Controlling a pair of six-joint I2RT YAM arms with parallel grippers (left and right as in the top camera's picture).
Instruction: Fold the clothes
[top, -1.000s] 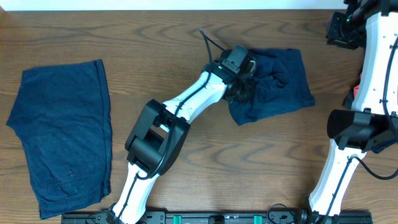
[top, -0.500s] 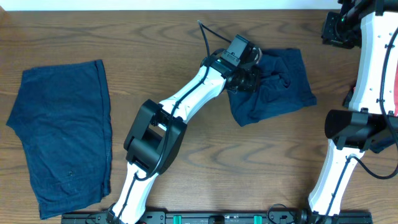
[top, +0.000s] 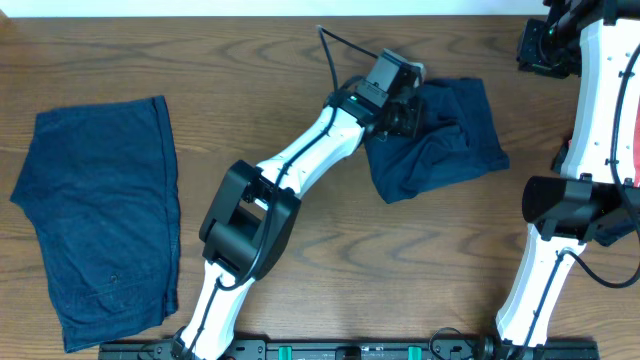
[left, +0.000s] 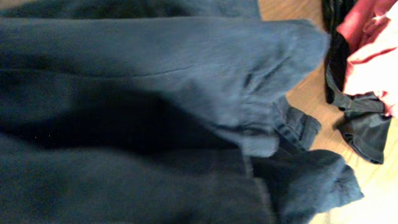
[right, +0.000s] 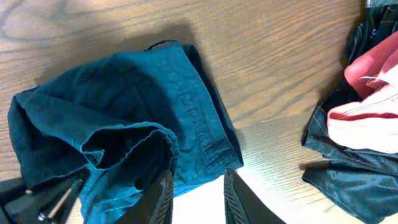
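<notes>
A crumpled dark navy-blue cloth garment (top: 450, 145) is lying bunched on the far right-centre of the brown wood-grain table (top: 400, 270), its folds heaping toward its upper left corner and a stitched hem showing along one edge in the right wrist view (right: 193, 118). The left gripper (top: 405, 112) is lifting that upper left corner with its jaws clamping together on the cloth. In the left wrist view, dark blue fabric (left: 155, 93) is filling nearly the whole frame and hiding the fingers.

The right gripper (right: 198, 196) is hanging above the table just beside the garment's right edge, its two fingers (right: 163, 198) standing apart with only bare wood between them.

A pile of red and pale pink cloth (right: 370, 81) is lying on black fabric (right: 348, 174) near the table's right side, apart from the crumpled garment.

A flat dark navy-blue cloth garment (top: 100, 220) is lying spread out well apart, at the table's left end.
</notes>
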